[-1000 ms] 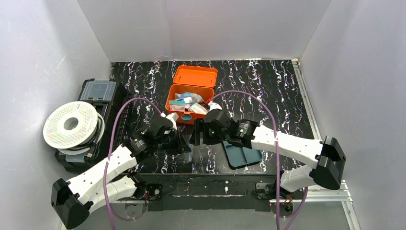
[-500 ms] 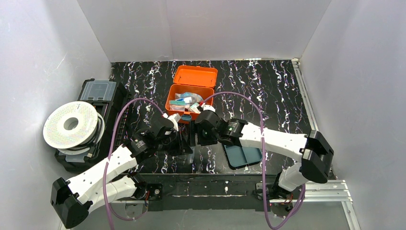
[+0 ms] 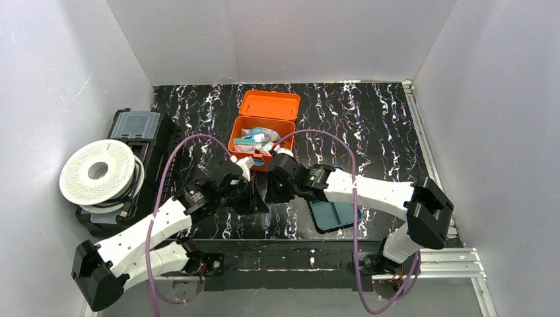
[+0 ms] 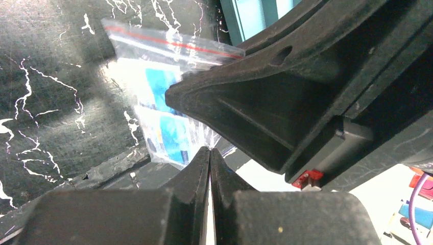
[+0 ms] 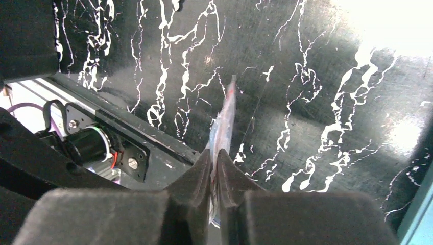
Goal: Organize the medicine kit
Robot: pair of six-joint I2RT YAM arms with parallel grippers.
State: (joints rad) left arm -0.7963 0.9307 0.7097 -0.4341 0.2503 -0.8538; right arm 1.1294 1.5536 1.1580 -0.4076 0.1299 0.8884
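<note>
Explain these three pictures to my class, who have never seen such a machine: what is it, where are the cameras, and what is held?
These are two white robot arms bolted to a black marbled table. The wide picture looks down from above; each close-up comes from a camera on one wrist. On the table sit an open orange medicine kit with small packets inside, a teal tray, and, at the left, a black case and a white spool. Between the arms, the left claw and the right claw are both closed on a clear zip bag holding blue-printed items.
</note>
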